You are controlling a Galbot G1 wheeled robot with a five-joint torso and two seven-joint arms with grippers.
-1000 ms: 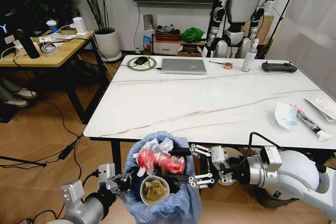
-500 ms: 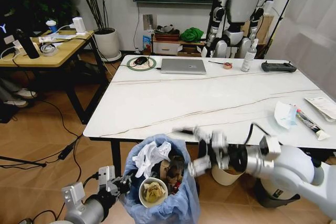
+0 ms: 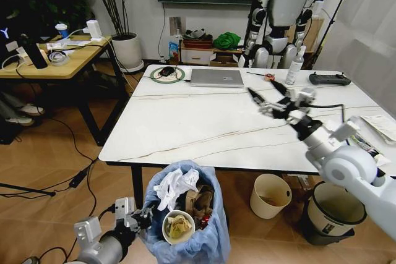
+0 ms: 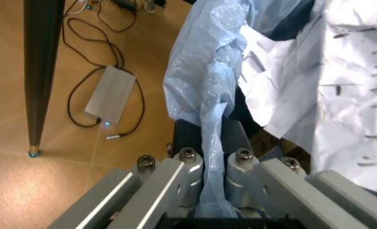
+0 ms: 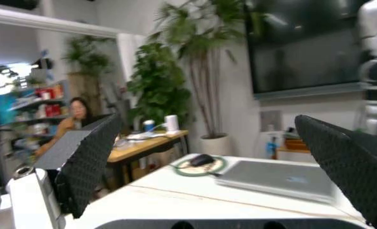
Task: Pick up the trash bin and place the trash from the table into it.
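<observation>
The trash bin (image 3: 185, 227), lined with a crinkled light-blue bag, stood upright just below the near edge of the white marble-look bench (image 3: 204, 122). It held crumpled white paper (image 3: 175, 185), brown cardboard (image 3: 199, 201) and a paper cup (image 3: 179, 227) of scraps. The left hand (image 3: 141, 217) pinched the bag's rim.

trash (image 3: 180, 205) in trash bin (image 3: 213, 239)
</observation>
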